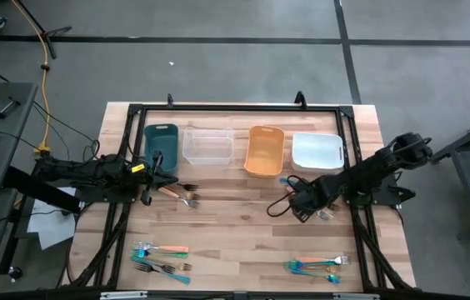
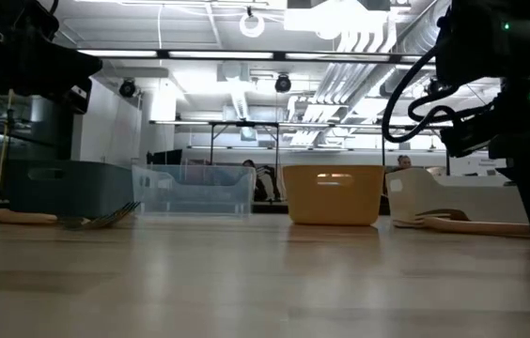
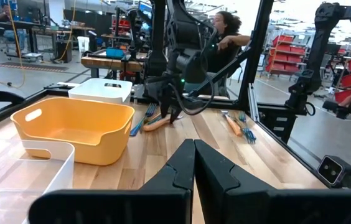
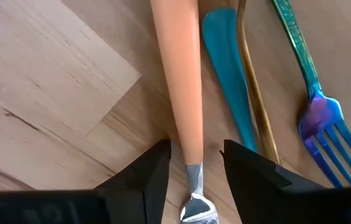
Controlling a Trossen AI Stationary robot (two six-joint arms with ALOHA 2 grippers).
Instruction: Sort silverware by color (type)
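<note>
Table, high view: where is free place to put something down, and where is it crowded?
Free: bare wood between the left gripper and right gripper, down to the two front silverware piles. Crowded: the bin row, teal bin to white bin, and around both grippers.

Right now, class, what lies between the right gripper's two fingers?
In the right wrist view, the salmon-handled utensil lies between the open right gripper's fingers, on bare wood.

Four bins (image 2: 333, 195) behind scattered silverware (image 2: 105, 219).

Worktop (image 4: 45, 81) pale matt grained wood; salmon handle (image 4: 177, 81) smooth matt, its neck bright metal; fork (image 4: 325, 134) at 3 o'clock glossy iridescent.
</note>
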